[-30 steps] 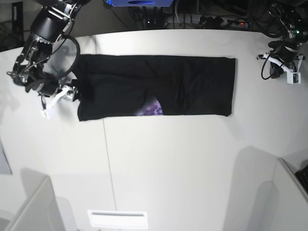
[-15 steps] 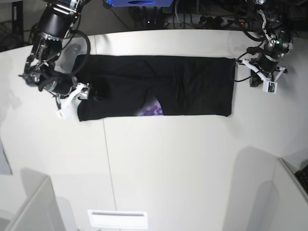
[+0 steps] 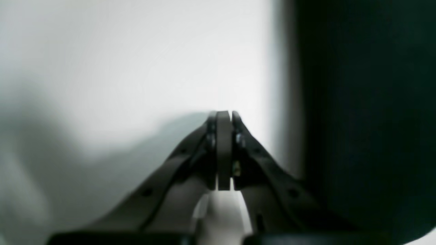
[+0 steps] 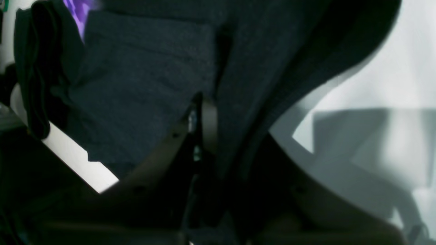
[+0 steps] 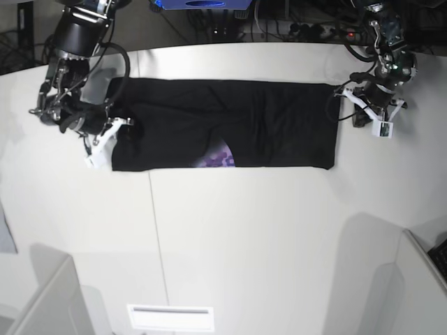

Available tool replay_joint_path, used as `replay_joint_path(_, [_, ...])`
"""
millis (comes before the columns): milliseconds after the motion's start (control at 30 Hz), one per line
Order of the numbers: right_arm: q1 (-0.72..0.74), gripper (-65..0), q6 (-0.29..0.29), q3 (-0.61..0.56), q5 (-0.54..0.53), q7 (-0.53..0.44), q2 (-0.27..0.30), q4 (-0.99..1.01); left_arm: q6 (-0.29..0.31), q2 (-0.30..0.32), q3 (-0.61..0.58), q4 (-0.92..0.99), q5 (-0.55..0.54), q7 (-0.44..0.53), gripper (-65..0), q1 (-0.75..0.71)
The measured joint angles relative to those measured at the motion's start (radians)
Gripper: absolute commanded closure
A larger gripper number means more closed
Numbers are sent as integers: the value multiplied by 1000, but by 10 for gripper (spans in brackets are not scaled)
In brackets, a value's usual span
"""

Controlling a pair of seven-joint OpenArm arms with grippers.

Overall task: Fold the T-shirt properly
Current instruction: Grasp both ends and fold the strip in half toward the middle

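The black T-shirt (image 5: 265, 125) lies on the white table (image 5: 244, 237) as a long folded band, with a bit of purple print (image 5: 222, 158) showing at its near edge. My right gripper (image 5: 124, 131) is at the shirt's left end. In the right wrist view this gripper (image 4: 207, 102) is shut on a raised fold of the black T-shirt (image 4: 143, 85). My left gripper (image 5: 349, 105) is at the shirt's right end. In the left wrist view it (image 3: 224, 114) is shut and empty over bare table, just beside the T-shirt's edge (image 3: 368, 119).
A seam (image 5: 157, 237) runs across the table toward the front. A white plate (image 5: 171, 317) lies near the front edge. Grey panels stand at the front left (image 5: 49, 300) and front right (image 5: 419, 279). Cables and a power strip (image 5: 314, 29) lie behind the table.
My left arm came in from the far right corner to the shirt's right end. My right gripper moved onto the shirt's left end, which has bunched and shifted slightly.
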State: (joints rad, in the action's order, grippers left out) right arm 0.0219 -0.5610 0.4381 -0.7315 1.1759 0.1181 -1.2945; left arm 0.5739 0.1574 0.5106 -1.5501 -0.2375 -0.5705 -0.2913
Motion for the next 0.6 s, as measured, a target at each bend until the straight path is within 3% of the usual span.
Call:
replay_joint_path(133, [3,0,119,-13,46,16,1,-63,2,-2,-47,-1,-1,11,0,0])
replay_joint_path(300, [18,0,263,-180,75,29,30,-188,-2,3,-117,-5,-5,21,0,3])
replay_joint_path(400, [45,0,349,-238,75,20,32,-224,-85,1,-184,-14,-6,27,0,8])
replay_joint_path(467, [46,0,356,-259,77,22,34,-254,-124,2,-226,-14,-7,41,0,10])
replay_joint_path(600, [42,0,360,-300,81,29,36,-323,-129,1,-269,-17,-17,42,0,14])
